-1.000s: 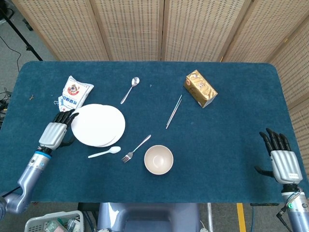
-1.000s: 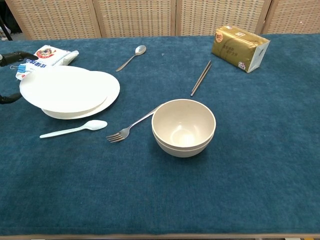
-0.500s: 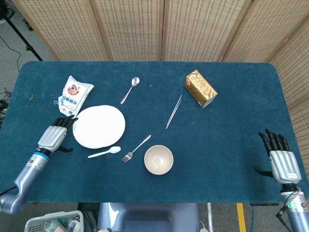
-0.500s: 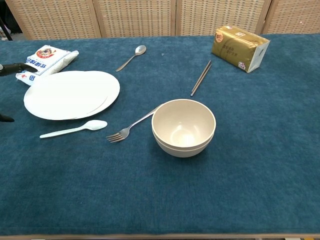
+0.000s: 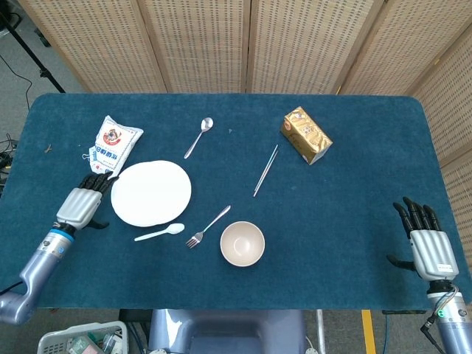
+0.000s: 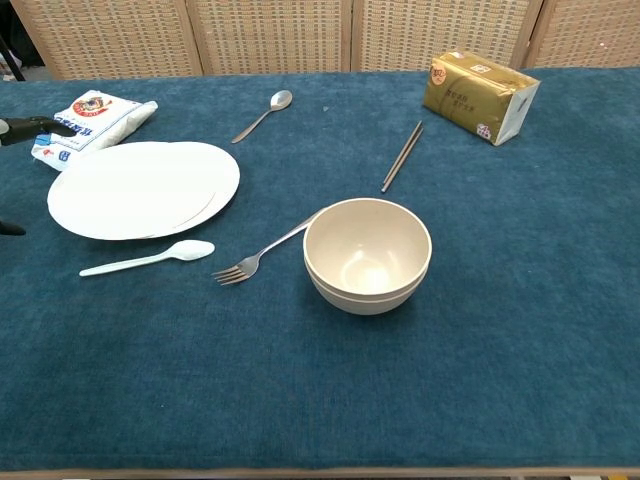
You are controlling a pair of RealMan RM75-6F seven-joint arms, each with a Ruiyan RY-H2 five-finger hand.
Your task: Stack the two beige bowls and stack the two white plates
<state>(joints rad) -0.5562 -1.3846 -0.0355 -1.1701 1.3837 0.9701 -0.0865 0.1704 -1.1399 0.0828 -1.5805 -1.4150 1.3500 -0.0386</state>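
Two white plates (image 5: 151, 192) (image 6: 143, 188) lie one on the other at the left of the blue table, the upper one slightly offset. The two beige bowls (image 5: 243, 243) (image 6: 367, 254) sit nested near the front middle. My left hand (image 5: 81, 204) rests just left of the plates, fingers apart, holding nothing; only its fingertips (image 6: 30, 127) show at the chest view's left edge. At the front right corner my right hand (image 5: 424, 240) stands open and empty, far from everything.
A white plastic spoon (image 5: 159, 233) and a metal fork (image 5: 208, 226) lie between plates and bowls. A metal spoon (image 5: 199, 136), chopsticks (image 5: 266, 169), a gold carton (image 5: 306, 135) and a snack packet (image 5: 113, 140) lie further back.
The upper plate, tilted and raised at its left a second ago, now lies flat on the lower one. My left hand has let go and drawn slightly left.
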